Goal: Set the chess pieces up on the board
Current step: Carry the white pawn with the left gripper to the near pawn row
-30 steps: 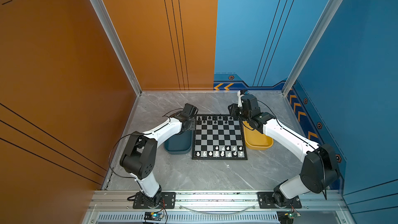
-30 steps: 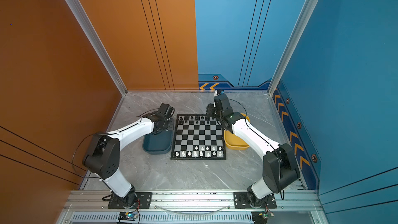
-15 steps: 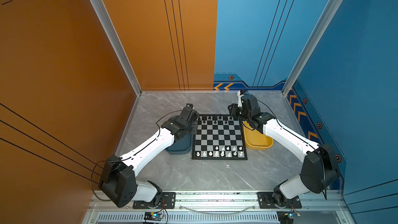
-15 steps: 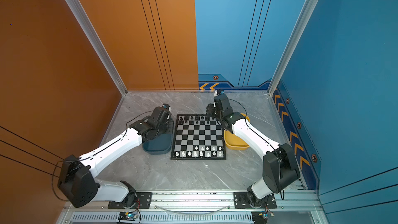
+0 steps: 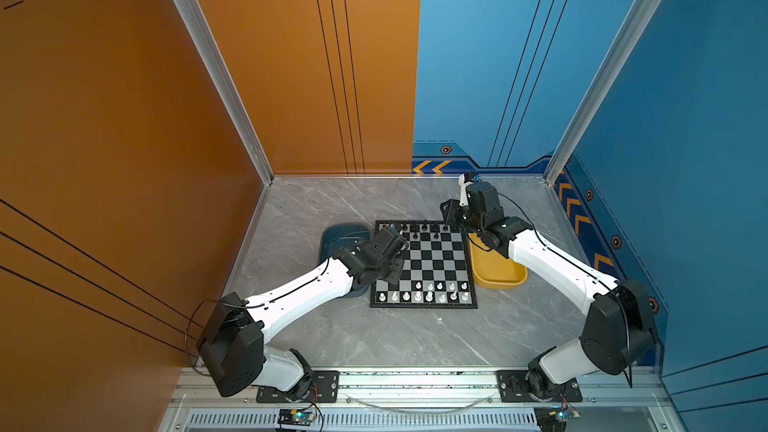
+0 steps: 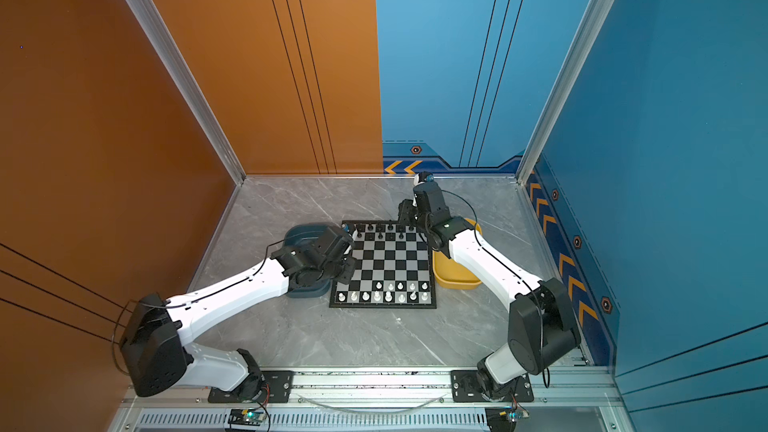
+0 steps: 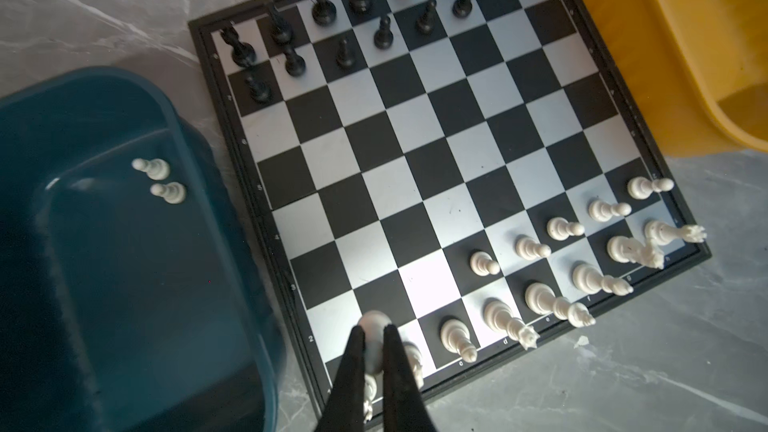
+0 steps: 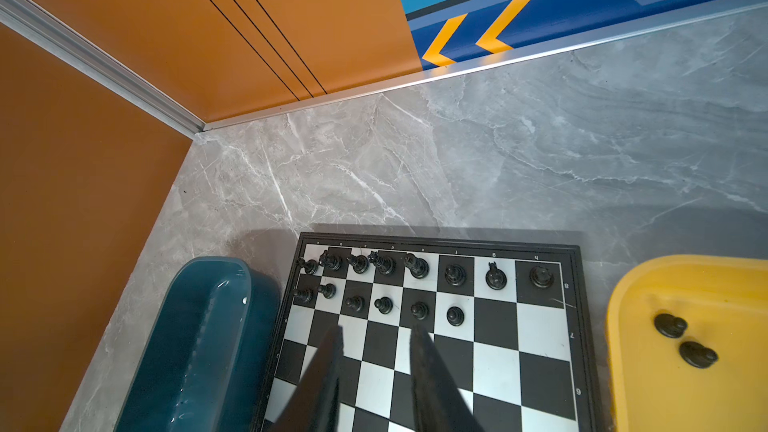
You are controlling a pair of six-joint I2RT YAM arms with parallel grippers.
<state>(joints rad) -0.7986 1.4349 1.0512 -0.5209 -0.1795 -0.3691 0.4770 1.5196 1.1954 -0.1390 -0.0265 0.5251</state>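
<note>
Left gripper (image 7: 374,332) is clamping a white pawn (image 7: 373,321) by its body, over the near left corner of the board (image 7: 436,139); whether the pawn is touching a square cannot be told. White pieces (image 7: 552,305) are standing along the near edge, with five pawns in the row ahead. Black pieces (image 8: 415,265) are filling the far row, with six pawns before them. Right gripper (image 8: 376,338) is hovering over the far squares, jaws apart, holding nothing. Two white pawns are standing in the teal tray (image 7: 124,284), and two black pieces in the yellow tray (image 8: 665,388).
</note>
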